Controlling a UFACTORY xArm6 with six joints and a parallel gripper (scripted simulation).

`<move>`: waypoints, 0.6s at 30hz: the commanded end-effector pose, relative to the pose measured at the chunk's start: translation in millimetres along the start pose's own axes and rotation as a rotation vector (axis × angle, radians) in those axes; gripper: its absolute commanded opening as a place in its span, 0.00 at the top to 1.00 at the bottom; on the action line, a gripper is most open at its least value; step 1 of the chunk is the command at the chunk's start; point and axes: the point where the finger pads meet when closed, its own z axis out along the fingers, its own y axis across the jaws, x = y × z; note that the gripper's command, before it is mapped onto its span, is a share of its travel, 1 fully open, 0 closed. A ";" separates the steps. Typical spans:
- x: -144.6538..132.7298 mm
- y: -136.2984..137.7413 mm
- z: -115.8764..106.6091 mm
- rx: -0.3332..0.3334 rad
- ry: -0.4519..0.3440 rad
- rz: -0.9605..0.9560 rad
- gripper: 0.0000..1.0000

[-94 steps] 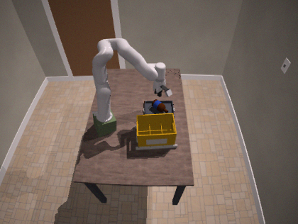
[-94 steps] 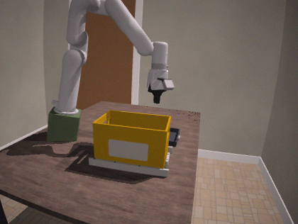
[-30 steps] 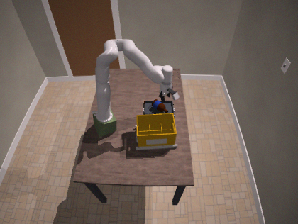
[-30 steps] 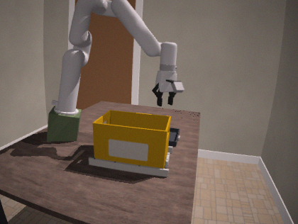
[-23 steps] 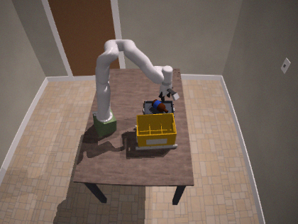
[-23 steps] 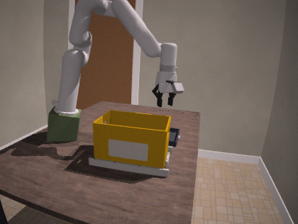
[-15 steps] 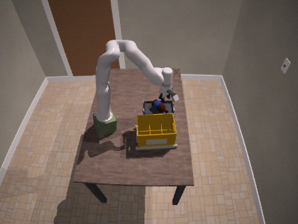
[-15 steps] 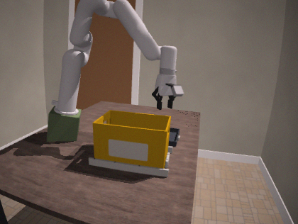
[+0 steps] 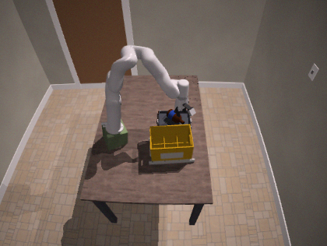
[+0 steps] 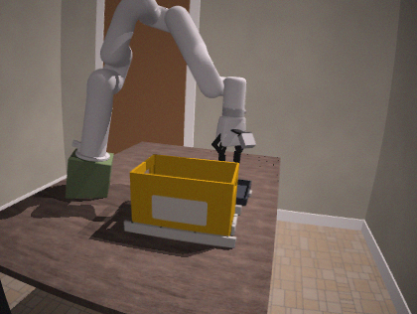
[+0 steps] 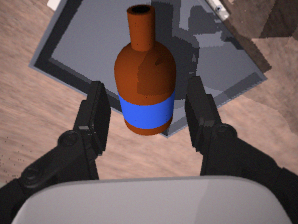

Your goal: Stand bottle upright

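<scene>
A brown bottle point(image 9: 174, 115) point(image 11: 145, 75) with a blue band lies on its side on the dark grey tray point(image 9: 160, 114) point(image 10: 244, 191) point(image 11: 85, 40), its base overhanging the tray's near edge in the wrist view. My gripper point(image 9: 181, 111) point(image 10: 227, 154) point(image 11: 146, 93) is open and hangs just above the bottle, one finger on each side of the blue band, with a gap on both sides. In the exterior view the crate hides the bottle.
A yellow crate point(image 9: 171, 153) point(image 10: 181, 209) with dividers stands on a white base right in front of the tray. The arm's green pedestal point(image 9: 114, 136) point(image 10: 88, 176) is at the table's left. The table's right edge is close to the tray.
</scene>
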 end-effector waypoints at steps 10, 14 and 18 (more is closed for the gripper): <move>1.3 -2.4 36.6 0.004 0.002 0.000 0.35; 1.3 -2.4 45.1 0.004 0.002 0.000 0.35; 1.4 -2.5 50.8 0.004 0.002 0.000 0.35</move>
